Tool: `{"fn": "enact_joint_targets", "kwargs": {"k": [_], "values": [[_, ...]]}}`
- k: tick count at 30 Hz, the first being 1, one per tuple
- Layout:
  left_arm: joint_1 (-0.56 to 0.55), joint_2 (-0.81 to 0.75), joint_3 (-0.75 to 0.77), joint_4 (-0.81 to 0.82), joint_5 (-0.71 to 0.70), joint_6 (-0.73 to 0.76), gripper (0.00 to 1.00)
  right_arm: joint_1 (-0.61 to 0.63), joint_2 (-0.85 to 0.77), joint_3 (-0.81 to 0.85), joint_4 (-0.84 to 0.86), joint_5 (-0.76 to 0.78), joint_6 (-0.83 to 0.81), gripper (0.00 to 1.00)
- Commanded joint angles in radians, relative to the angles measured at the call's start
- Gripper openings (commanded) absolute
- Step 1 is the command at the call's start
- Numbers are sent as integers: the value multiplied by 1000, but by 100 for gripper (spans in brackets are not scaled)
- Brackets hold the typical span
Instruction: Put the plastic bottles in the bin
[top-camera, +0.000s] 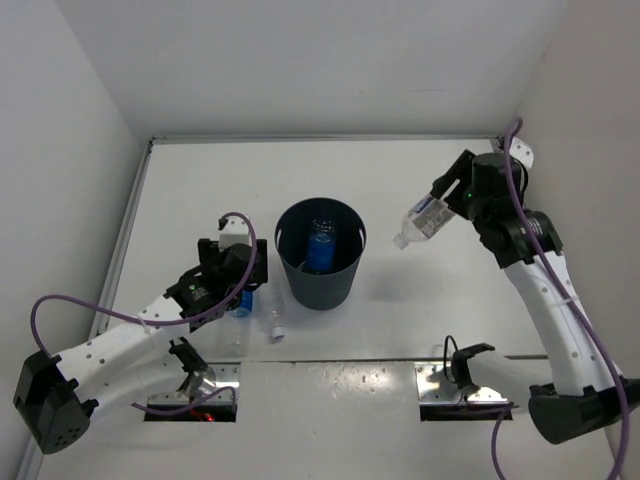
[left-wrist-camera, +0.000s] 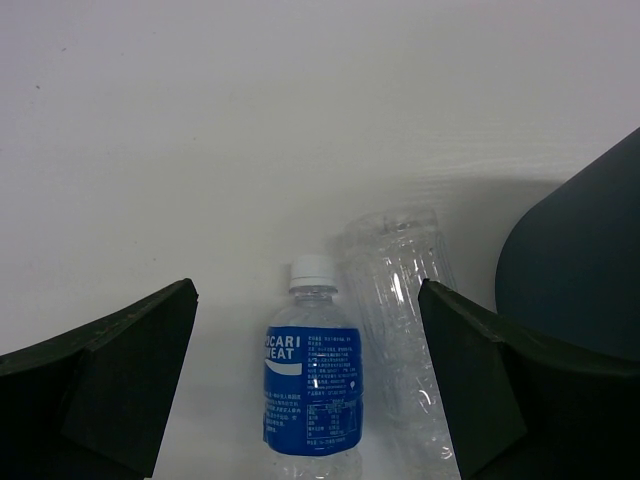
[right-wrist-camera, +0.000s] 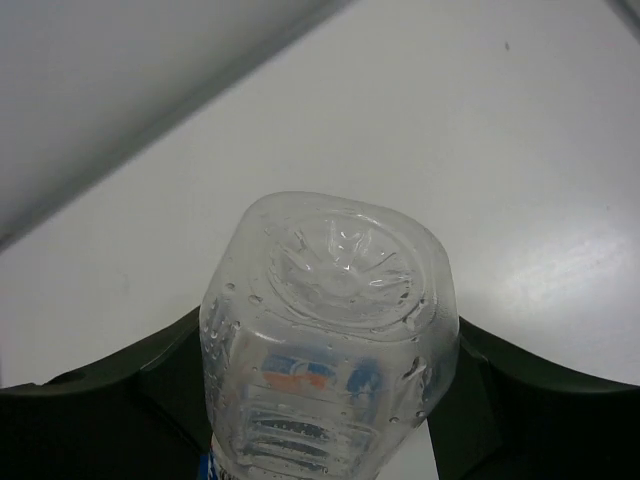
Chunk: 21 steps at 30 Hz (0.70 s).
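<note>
Wide left jaws hover above "OCARI WEAT" bottle; right jaws clamp white-labelled bottle.

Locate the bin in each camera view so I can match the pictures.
Top external: the bin stands upright at the centre of the picture.
Left wrist: its dark wall fills the right edge.
Right wrist: not in it.
Shared landmark: the unlabelled bottle lying beside the bin, seen in the top and left wrist views.

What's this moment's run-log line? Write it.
right gripper shut on white-and-red-labelled bottle, aloft right of bin | left gripper open over Pocari Sweat bottle, unlabelled bottle lying beside it | blue-labelled bottle in bin
</note>
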Motion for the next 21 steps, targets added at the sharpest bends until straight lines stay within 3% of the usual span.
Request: {"fn": "enact_joint_targets", "kwargs": {"k": [1,3,6,7,9,10,11,12,14,21], "values": [[-12,-8,38,9,-8,-13,100,112,-22,138,-4,288,-21,38],[-12,-8,38,9,-7,-13,100,179,-22,178,7,432,-32,37],[-12,-8,38,9,-7,-13,100,364,-22,218,80,621,-104,33],[-12,-8,38,9,-7,-13,100,480,-22,218,119,666,-133,33],[-12,-8,38,9,-7,-13,100,683,-31,203,369,787,-348,33],[-12,-8,38,9,-7,-13,100,684,-31,184,370,827,-349,33],[-12,-8,38,9,-7,-13,100,825,-31,164,465,861,-529,34],[-12,-8,38,9,-7,-13,100,883,-18,143,671,891,-625,36],[-12,1,38,9,2,-13,100,961,31,109,825,864,-803,38],[-12,-8,38,9,2,-13,100,979,176,210,572,679,-661,38]]}}
